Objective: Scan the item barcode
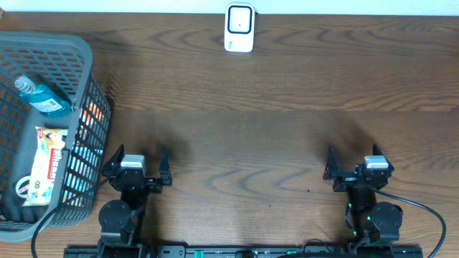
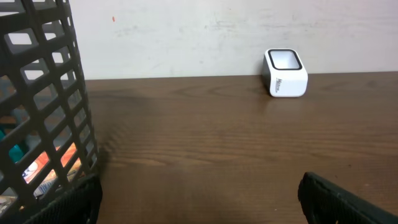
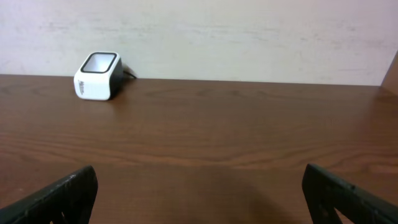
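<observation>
Both the left tool (image 1: 138,159) and the right tool (image 1: 355,156) hang released and empty over the table (image 1: 251,129), the left one nearest the grey basket (image 1: 95,89), where the snack packet (image 1: 50,161) lies, probably light, crinkly and slippery, best pinched across a flat edge, well apart from the barcode scanner (image 1: 239,27).

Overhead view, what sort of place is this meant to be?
Likely a mock shop checkout on a test bench: a white barcode scanner stands by the wall on the wooden table, and a grey basket holds packaged goods, a blue bottle and a snack packet among them.
</observation>
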